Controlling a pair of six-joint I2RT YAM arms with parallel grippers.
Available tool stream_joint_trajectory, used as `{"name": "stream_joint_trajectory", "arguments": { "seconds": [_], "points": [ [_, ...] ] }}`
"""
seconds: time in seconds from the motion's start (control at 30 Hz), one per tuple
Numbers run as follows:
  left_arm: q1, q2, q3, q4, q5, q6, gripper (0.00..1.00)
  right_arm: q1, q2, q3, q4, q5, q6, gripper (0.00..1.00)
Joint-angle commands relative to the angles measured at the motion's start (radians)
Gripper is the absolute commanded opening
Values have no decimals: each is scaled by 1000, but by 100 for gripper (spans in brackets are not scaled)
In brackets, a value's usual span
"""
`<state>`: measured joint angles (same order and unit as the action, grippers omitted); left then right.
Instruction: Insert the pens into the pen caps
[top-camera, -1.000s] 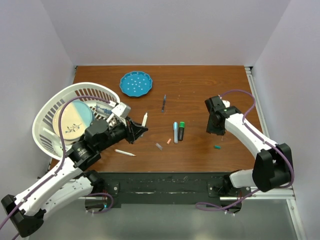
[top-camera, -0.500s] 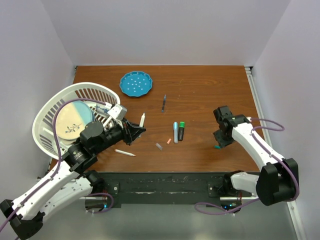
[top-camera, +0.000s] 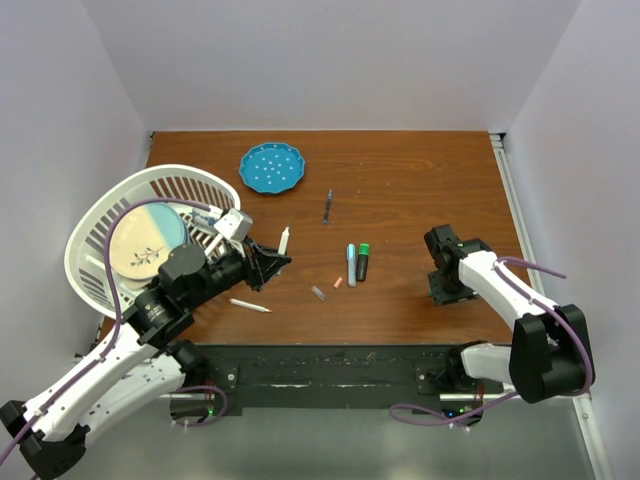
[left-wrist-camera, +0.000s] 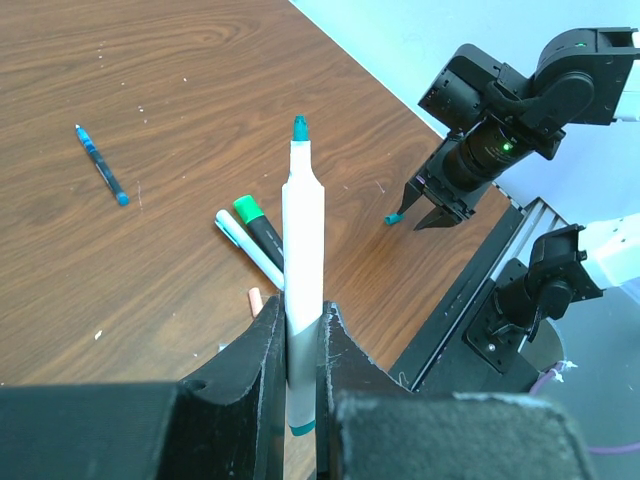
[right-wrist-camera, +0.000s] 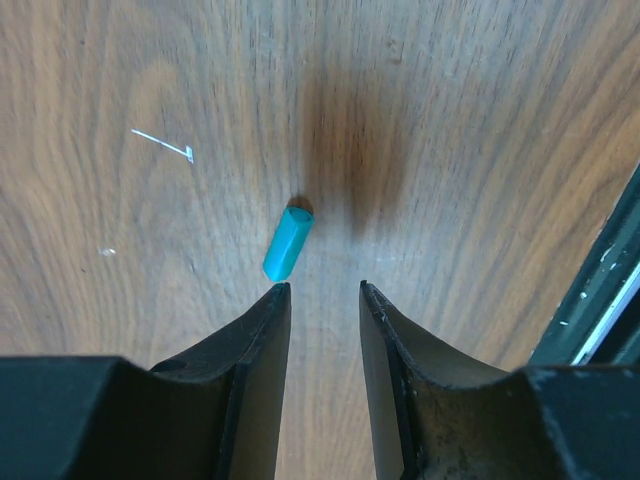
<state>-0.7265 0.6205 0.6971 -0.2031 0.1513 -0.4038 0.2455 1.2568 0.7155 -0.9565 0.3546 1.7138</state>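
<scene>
**L. hand pinching pen; R. hand spread by teal cap**

The L. hand (left-wrist-camera: 300, 325) is seen pressed onto a white pen (left-wrist-camera: 302, 240). The pen is gripped near its butt end and held clear of the worktop (top-camera: 420, 180), w/ its bare teal tip pointing away from the wrist.

The R. hand (right-wrist-camera: 322, 290) is held low over the worktop near the front edge, fingers spread w/ nothing between them. A teal cap (right-wrist-camera: 288, 242) is lying flat on the wood at a slant, just ahead of one fingertip. Contact cannot be confirmed.

At mid-worktop a light-blue-capped pen (top-camera: 350, 265) and a green-capped pen (top-camera: 363, 262) are laid side by side. A pink cap (top-camera: 338, 283) and a grey cap (top-camera: 318, 293) are noted just beside them. A second white pen (top-camera: 250, 305) is lying near the L. arm. A thin blue pen (top-camera: 328, 206) is lying farther back.
</scene>
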Motion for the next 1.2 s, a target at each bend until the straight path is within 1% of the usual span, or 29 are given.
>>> {"name": "stream_joint_trajectory", "arguments": {
  "seconds": [0.0, 0.1, 0.3, 0.63, 0.83, 0.93, 0.97, 1.03, 1.07, 1.1, 1.13, 1.17],
  "points": [
    [6, -8, 1, 37, -6, 19, 0, -11, 16, 33, -19, 92, 67, 39],
    [6, -7, -1, 41, -7, 19, 0, -18, 36, 38, -8, 104, 64, 40],
    [6, -7, -2, 41, -7, 17, 0, -25, 91, 39, 16, 80, 56, 40],
    [7, -10, -4, 47, -18, 17, 0, -26, 130, 9, 53, 80, 55, 38],
    [12, -13, -4, 45, -22, 16, 0, -28, 168, 2, 74, 80, 30, 34],
    [13, -15, -2, 47, -25, 17, 0, -28, 191, -4, 93, 86, -9, 32],
    [12, -16, -2, 45, -27, 17, 0, -26, 202, -11, 116, 93, -26, 30],
    [12, -16, -4, 44, -30, 19, 0, -28, 210, -22, 157, 102, -72, 21],
    [12, -16, -4, 45, -30, 17, 0, -26, 211, -36, 221, 109, -153, 15],
    [13, -16, -4, 45, -30, 19, 0, -25, 211, -43, 249, 109, -195, 8],
    [13, -13, -4, 44, -32, 19, 0, -26, 211, -53, 278, 106, -285, 6],
    [12, -10, -4, 45, -30, 17, 0, -26, 207, -73, 353, 89, -339, 4]
  ]
}}
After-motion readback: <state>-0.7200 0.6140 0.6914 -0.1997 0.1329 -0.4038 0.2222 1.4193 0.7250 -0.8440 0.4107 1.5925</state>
